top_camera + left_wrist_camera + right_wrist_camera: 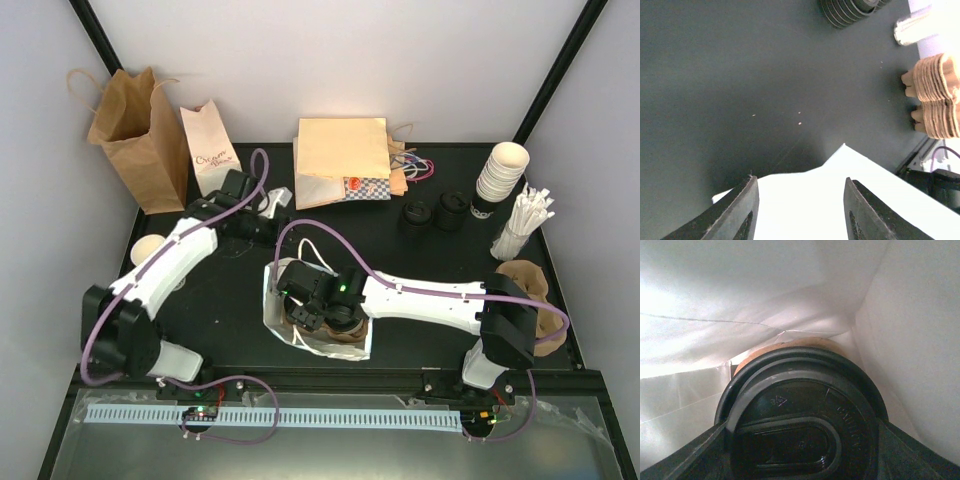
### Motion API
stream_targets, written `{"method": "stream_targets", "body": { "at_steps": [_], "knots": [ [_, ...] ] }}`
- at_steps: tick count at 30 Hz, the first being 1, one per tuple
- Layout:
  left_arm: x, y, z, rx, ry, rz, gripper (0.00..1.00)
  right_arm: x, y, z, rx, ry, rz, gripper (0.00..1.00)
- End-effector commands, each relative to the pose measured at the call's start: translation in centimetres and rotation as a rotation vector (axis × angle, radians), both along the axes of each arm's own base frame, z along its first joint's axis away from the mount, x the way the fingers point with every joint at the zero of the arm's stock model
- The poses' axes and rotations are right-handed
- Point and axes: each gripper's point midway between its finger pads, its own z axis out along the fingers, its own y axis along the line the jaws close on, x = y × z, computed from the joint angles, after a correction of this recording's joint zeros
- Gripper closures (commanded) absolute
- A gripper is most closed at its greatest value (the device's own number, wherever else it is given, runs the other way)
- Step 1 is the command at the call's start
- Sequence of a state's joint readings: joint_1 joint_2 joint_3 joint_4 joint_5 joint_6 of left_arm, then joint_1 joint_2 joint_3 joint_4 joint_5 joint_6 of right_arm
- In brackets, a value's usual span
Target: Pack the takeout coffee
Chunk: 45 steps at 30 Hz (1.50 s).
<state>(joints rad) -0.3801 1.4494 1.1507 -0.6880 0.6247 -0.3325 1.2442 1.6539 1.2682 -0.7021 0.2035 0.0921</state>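
- Right wrist view is showing me the right gripper (800, 445) with its fingers pressing on both sides of the takeout coffee (800, 415); as far as I can judge, they are pinching it just under the black lid.
- I'm holding the cup inside the white bag (710, 310), which is lying by the middle of the near edge of the table (230, 300).
- I'm judging the best move to be easing it deeper while holding the lid level, and letting go only once it is resting on paper.
- Left gripper (800, 200) is moving spread over white paper; I cannot tell whether it is touching.
- Lid is hiding the cup's wall and print, and the bag's bottom is out of sight.
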Motion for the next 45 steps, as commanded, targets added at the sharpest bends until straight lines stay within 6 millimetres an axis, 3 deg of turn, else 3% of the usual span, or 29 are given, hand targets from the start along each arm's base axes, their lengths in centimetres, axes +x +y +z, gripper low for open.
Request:
{"method": "stream_targets", "body": {
  "at_steps": [1,7,10,13,19,27,38,41,45],
  "knots": [
    [-1.8,3.6,3.9,0.131,-0.087,0.084,0.49,-0.8,-5.3,-4.4,-0.257,0.046,-0.004,0.58],
    [-7.5,7.4,9.5,0.136,-0.212,0.168,0.44,-0.5,-4.8,-4.2,-0.252,0.034,0.002,0.58],
    [-10.5,8.5,10.8,0.107,-0.211,0.198,0.44,-0.3,-4.6,-4.1,-0.249,0.027,0.002,0.58],
    [-13.1,9.3,11.5,0.076,-0.191,0.221,0.44,-0.2,-4.4,-4.2,-0.248,0.027,0.003,0.58],
    [-17.5,8.5,10.9,-0.029,-0.060,0.182,0.44,0.1,-4.2,-4.5,-0.254,0.030,0.004,0.58],
    [-19.2,7.4,10.0,-0.014,0.020,0.152,0.43,0.2,-4.1,-4.6,-0.260,0.034,0.003,0.58],
    [-19.3,7.1,7.3,0.257,0.064,0.179,0.42,0.3,-4.2,-4.7,-0.267,0.024,0.008,0.57],
    [-19.1,6.2,7.1,0.265,0.070,0.164,0.45,0.5,-4.5,-4.5,-0.274,0.007,0.005,0.57],
    [-18.7,6.0,7.4,0.312,0.058,0.171,0.60,0.8,-4.9,-4.4,-0.293,-0.015,-0.006,0.55]
  ]
}}
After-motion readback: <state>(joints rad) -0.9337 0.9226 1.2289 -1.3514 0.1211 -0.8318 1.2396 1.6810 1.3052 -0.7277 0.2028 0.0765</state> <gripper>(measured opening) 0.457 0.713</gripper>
